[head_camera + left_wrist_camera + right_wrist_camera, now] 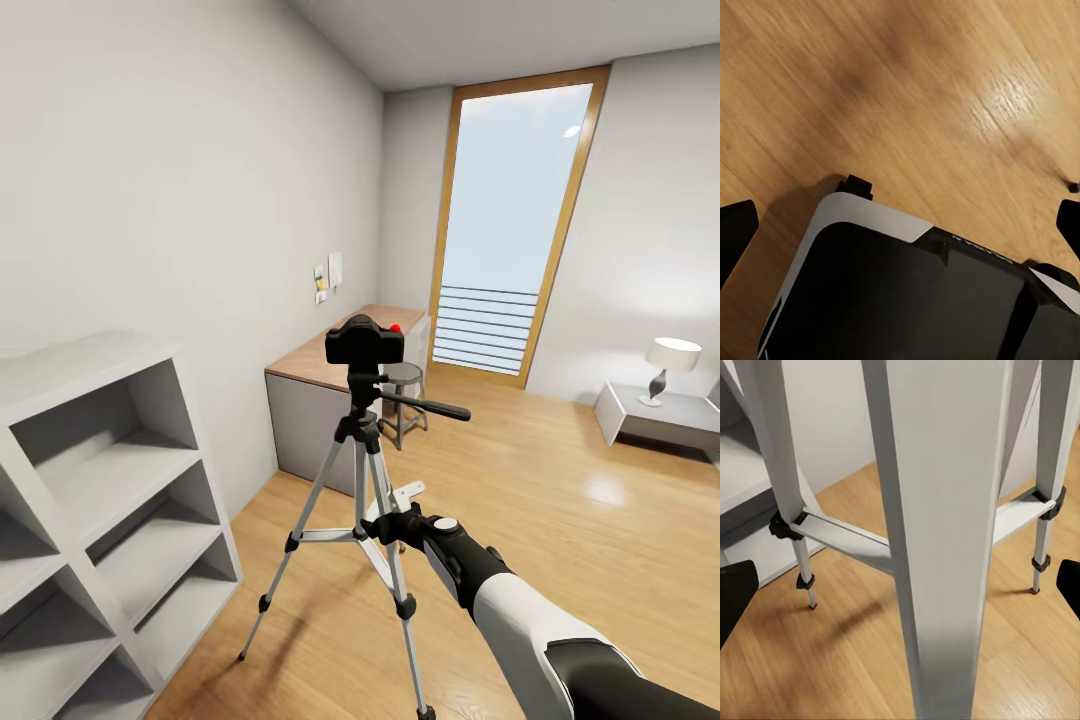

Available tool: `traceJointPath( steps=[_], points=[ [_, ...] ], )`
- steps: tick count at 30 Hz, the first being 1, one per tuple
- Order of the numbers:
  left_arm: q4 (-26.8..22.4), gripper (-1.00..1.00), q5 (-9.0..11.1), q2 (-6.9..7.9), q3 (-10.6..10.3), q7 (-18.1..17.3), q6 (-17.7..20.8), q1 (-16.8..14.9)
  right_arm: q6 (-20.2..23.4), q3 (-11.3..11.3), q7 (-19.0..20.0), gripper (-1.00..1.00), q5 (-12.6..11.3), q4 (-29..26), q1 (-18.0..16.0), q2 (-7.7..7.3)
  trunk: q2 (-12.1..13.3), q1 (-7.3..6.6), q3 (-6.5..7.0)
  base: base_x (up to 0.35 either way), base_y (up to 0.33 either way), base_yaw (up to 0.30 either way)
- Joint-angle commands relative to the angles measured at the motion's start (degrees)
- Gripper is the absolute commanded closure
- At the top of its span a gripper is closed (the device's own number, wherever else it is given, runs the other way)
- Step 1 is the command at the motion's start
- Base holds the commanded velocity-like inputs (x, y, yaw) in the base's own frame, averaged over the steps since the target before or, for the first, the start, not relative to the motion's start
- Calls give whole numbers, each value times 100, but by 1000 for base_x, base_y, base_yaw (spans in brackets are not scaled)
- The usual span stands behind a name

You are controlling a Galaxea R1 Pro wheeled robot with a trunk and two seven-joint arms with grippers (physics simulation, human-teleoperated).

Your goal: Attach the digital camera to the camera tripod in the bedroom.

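Sitting on the black head of the camera tripod [366, 470], the digital camera [364, 342] is seen just above the centre of the head view, its red dot at the upper right of the body. A long pan handle is carried by the head, pointing toward the right of the frame. Three silver-grey legs are spread on the wood-plank floor [540, 470], joined by braces at mid-height.

The right gripper [392, 522] is held at the tripod's near leg, below centre, on the end of a black and white arm entering from the lower right corner. In the right wrist view the leg [937, 540] is seen very close between the two dark fingertips at the frame's edges, which stand wide apart; contact cannot be told.

The left gripper [900, 232] is shown in the left wrist view above bare floor and part of the robot's own body, its fingertips likewise spread to the frame's edges.

A white cube shelf [95, 500] is placed at lower left, a desk [330, 385] and stool [403, 385] behind the tripod, a tall window [515, 220] at upper right, and a lamp [668, 365] at the right edge.
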Motion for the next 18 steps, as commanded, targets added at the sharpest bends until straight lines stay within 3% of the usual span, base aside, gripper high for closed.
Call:
traceJointPath(
  steps=[1, 18],
  points=[
    [-14, -100, 54, 5, -48, 13, 2, -4, 35, 1, 18, -100, 21, -17, -2, 1, -13, 4, -13, 0, 0, 0],
    [-4, -100, 63, 8, -36, 13, 2, -4, 43, 12, 25, -100, 28, -21, -2, 1, -13, 4, -13, 0, 0, 0]
  ],
)
